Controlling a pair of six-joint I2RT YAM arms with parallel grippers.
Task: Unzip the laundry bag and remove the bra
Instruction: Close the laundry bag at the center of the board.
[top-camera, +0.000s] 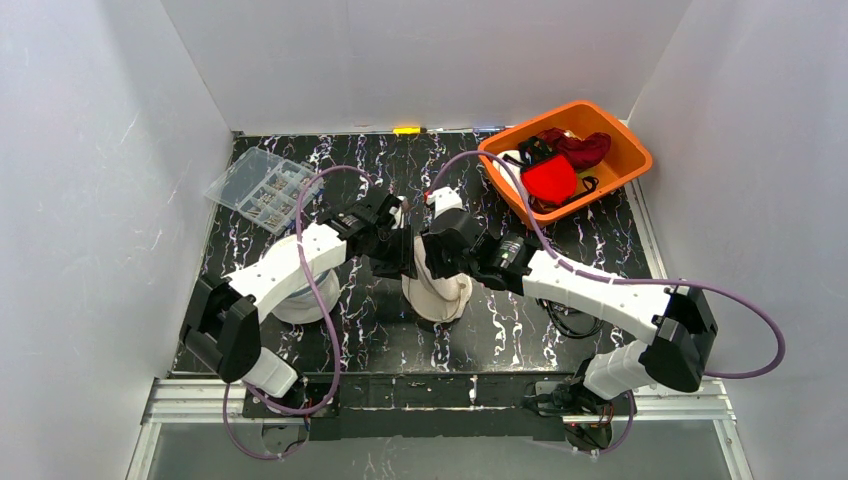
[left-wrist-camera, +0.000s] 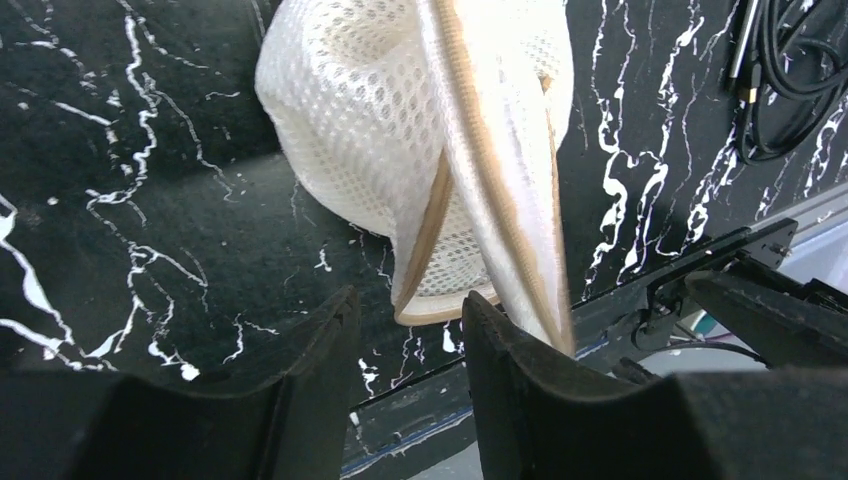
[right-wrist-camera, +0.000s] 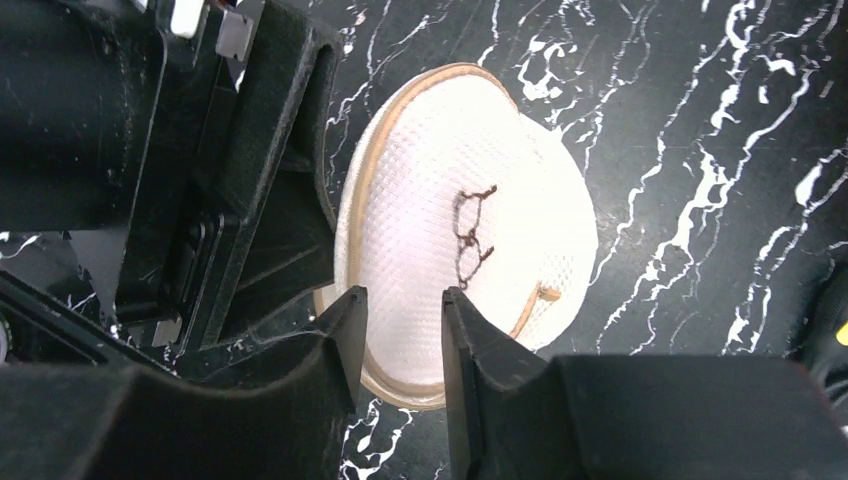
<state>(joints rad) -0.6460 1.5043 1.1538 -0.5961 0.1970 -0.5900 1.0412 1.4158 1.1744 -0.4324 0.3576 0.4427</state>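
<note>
The white mesh laundry bag (top-camera: 440, 295) with tan trim lies at the table's middle, bunched up under both grippers. In the left wrist view the bag (left-wrist-camera: 360, 130) hangs folded, and its tan edge runs past the outside of one finger. My left gripper (left-wrist-camera: 408, 298) is open with nothing between its fingers; it also shows in the top view (top-camera: 398, 250). My right gripper (right-wrist-camera: 404, 292) is open above the far end of the bag (right-wrist-camera: 440, 200); it also shows in the top view (top-camera: 432, 255). A thin dark looped line (right-wrist-camera: 470, 235) shows on the mesh. The bra itself is hidden.
An orange bin (top-camera: 636, 150) with red clothes (top-camera: 552, 178) stands at the back right. A clear plastic box (top-camera: 262, 188) lies at the back left. A white round object (top-camera: 300, 300) sits under the left arm. Black cables (top-camera: 570, 320) lie right of the bag.
</note>
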